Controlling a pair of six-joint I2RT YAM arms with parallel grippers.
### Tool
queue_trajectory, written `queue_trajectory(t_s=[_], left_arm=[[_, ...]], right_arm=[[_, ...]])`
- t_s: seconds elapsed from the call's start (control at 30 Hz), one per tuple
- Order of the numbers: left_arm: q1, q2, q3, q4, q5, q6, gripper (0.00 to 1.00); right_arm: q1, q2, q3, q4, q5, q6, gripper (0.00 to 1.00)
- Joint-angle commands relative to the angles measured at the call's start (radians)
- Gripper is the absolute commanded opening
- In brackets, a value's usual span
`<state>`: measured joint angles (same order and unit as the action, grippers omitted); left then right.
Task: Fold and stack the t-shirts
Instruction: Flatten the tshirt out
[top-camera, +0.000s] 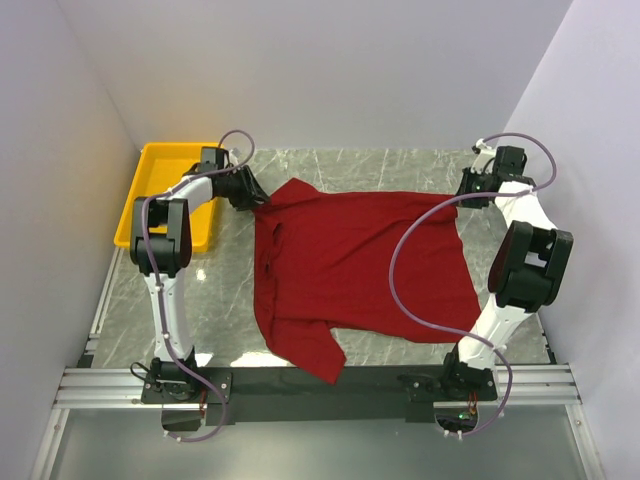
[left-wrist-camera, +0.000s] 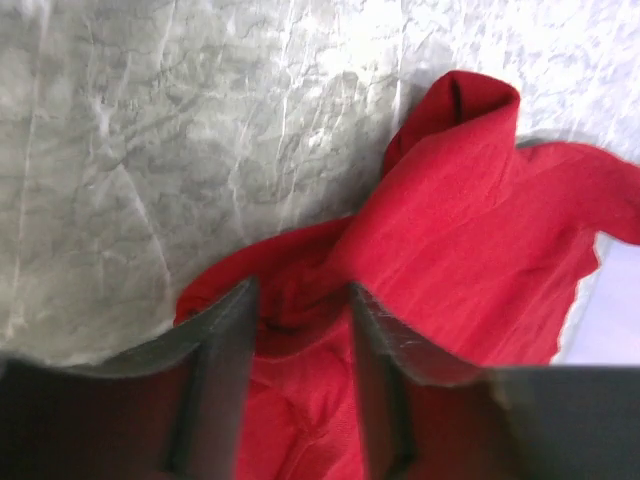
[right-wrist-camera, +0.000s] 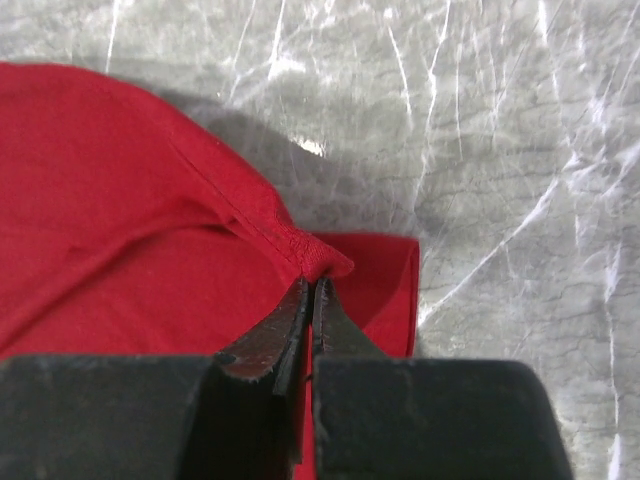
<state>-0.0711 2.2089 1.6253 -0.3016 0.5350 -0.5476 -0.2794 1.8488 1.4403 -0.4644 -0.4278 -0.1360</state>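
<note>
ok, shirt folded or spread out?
Spread. The t-shirt lies open across the table, body unfolded; only the corner at the left gripper is bunched.

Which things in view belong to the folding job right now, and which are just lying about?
Part of the job:
- dark red t-shirt, spread flat on the table
- left claw, open, cloth between its fingers at the far left corner
- right claw, shut on the hem at the far right corner

Lying about:
- yellow bin, far left, beside the shirt
</note>
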Motion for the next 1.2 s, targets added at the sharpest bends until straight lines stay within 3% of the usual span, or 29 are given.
queue_trajectory(t_s=[0.0, 0.13, 0.3, 0.53, 0.83, 1.17], left_arm=[[-0.002, -0.029, 0.048, 0.019, 0.005, -0.015, 0.53], [-0.027, -0.077, 0.062, 0.003, -0.119, 0.13, 0.66], [-0.1, -0.136, 0.056, -0.004, -0.28, 0.322, 0.69], [-0.203, -0.253, -0.137, 0.166, -0.47, 0.645, 0.69], [-0.22, -0.273, -0.194, 0.185, -0.572, 0.891, 0.68], [-0.274, -0.219, -0.206, 0.2, -0.636, 0.974, 0.65]], right_arm=[[-0.006, -0.002, -0.011, 0.013, -0.002, -0.028, 0.0], [-0.004, 0.001, -0.018, 0.012, -0.011, -0.031, 0.0], [-0.001, 0.012, -0.009, 0.006, -0.019, -0.03, 0.0], [0.0, 0.023, 0.006, -0.013, -0.025, -0.04, 0.0], [0.0, 0.036, 0.022, -0.028, -0.029, -0.043, 0.0], [0.0, 0.049, 0.046, -0.046, -0.025, -0.048, 0.0]])
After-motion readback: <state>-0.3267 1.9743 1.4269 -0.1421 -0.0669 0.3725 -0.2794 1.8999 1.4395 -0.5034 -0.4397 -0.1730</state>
